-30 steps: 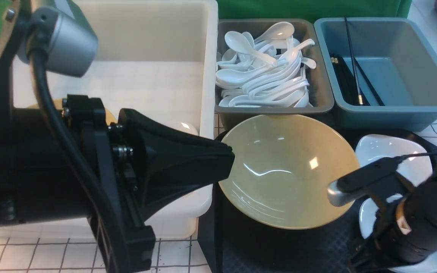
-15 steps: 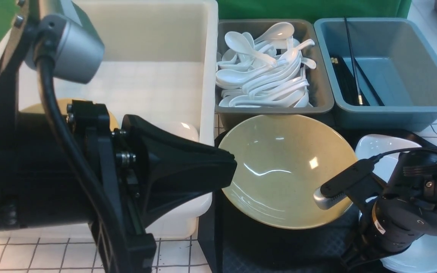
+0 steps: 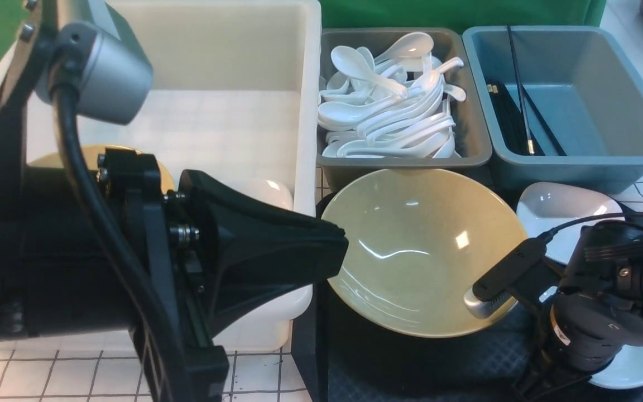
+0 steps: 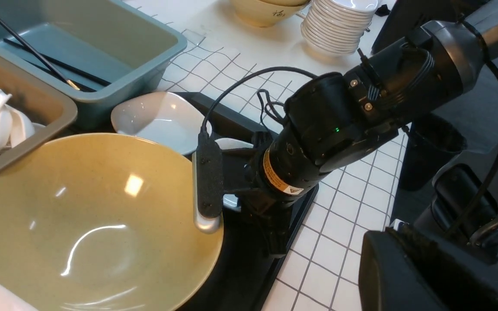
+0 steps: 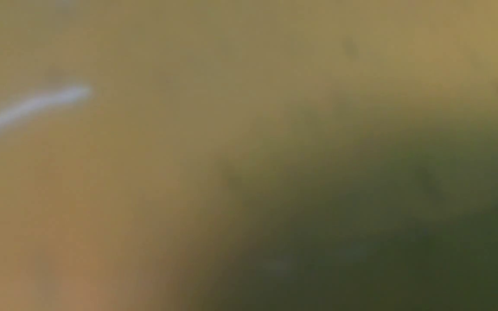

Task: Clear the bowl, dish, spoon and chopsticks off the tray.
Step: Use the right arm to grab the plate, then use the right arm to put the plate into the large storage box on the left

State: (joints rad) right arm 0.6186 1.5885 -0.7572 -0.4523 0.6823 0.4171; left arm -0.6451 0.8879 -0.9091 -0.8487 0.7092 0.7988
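Note:
The olive-yellow bowl (image 3: 411, 251) (image 4: 84, 216) stands on the black tray (image 3: 405, 368). My left gripper (image 3: 337, 245) is shut and empty, and its tip is at the bowl's left rim. My right gripper (image 4: 276, 244) points down just right of the bowl, with its wrist camera over the rim. Its fingers are hidden, and the right wrist view is only a yellow blur (image 5: 188, 129). One white dish (image 3: 561, 209) lies at the tray's far right. Another white dish (image 3: 637, 363) lies under my right arm. No spoon or chopsticks show on the tray.
A deep white tub (image 3: 307, 139) on the left holds a yellow bowl (image 3: 81, 153) and a white dish (image 3: 274, 192). The grey bin (image 3: 469, 151) holds several white spoons. The blue bin (image 3: 578, 167) holds black chopsticks. A stack of dishes (image 4: 339, 26) stands off the tray.
My right arm moved down beside the bowl's right rim. The far white dish slid back and left, and the near dish shifted right. My left arm barely moved.

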